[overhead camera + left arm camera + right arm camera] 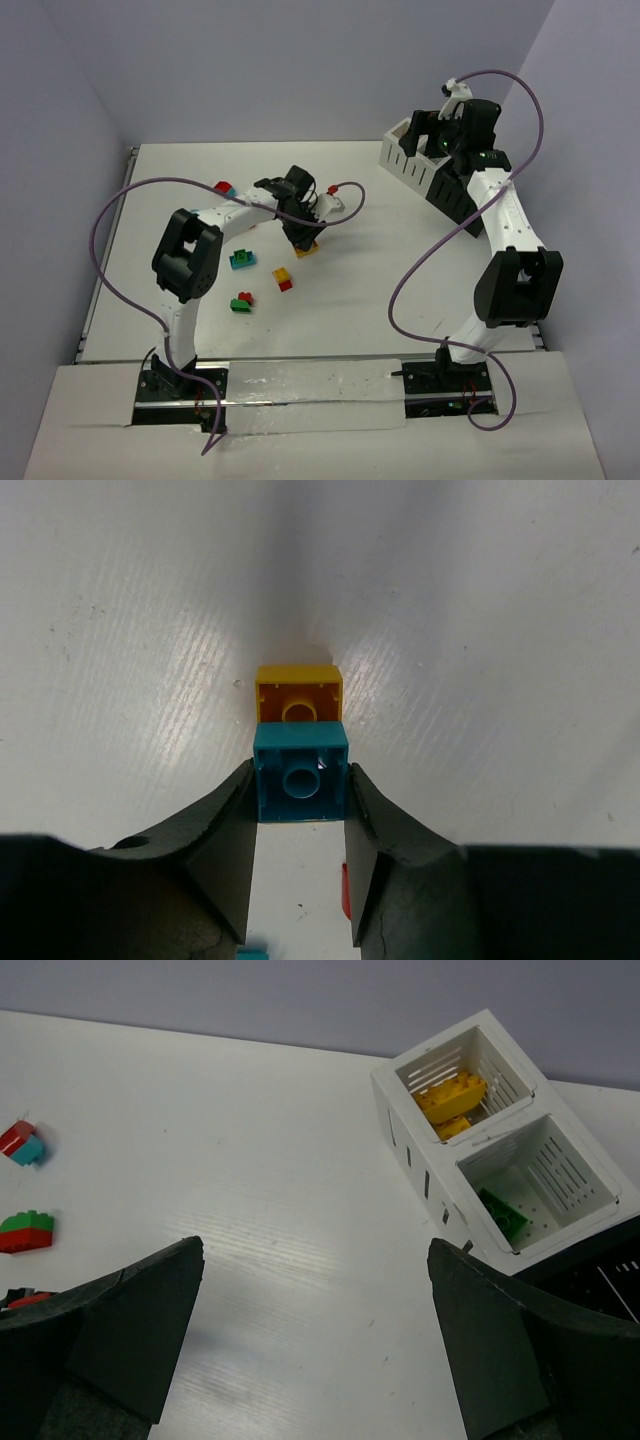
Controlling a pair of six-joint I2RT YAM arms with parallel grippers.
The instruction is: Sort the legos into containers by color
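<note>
I have the left gripper (300, 815) pinching the teal brick (300, 780) by 2 opposite sides, with both jaws pressed against it. A yellow brick (298, 692) is joined to its far end. The pair sits near the middle of the table (350, 320), and I cannot tell whether it has left the surface. The right gripper (320, 1340) hangs spread wide and empty above the far right corner, looking down on the containers.

Done so far:
- The farther white bin (440, 1060) holds yellow bricks (452, 1095), 2 as far as I can make out.
- The nearer white bin (565, 1175) holds 1 green brick (503, 1215).
- The black bins (450, 200) are mostly hidden behind the right arm, so I cannot say what is in them.

Besides the pair I hold, at least 5 clusters are left on the table:
- a red-and-teal pair (223, 187)
- a teal-and-green piece (243, 259)
- a yellow-and-red pair (284, 278)
- 2 green-and-red pairs (241, 302)

These are 2-colour stacks, so I expect each needs splitting before binning. I judge the job well under half done.

A wide bare stretch of table lies between the bricks and the bins, so the carry path looks open. The bins sit at the table's right edge, close to the wall, with the right arm over them. Reaching there with the left arm would be crowded. The purple cable (345, 186) loops just beside the left wrist.
</note>
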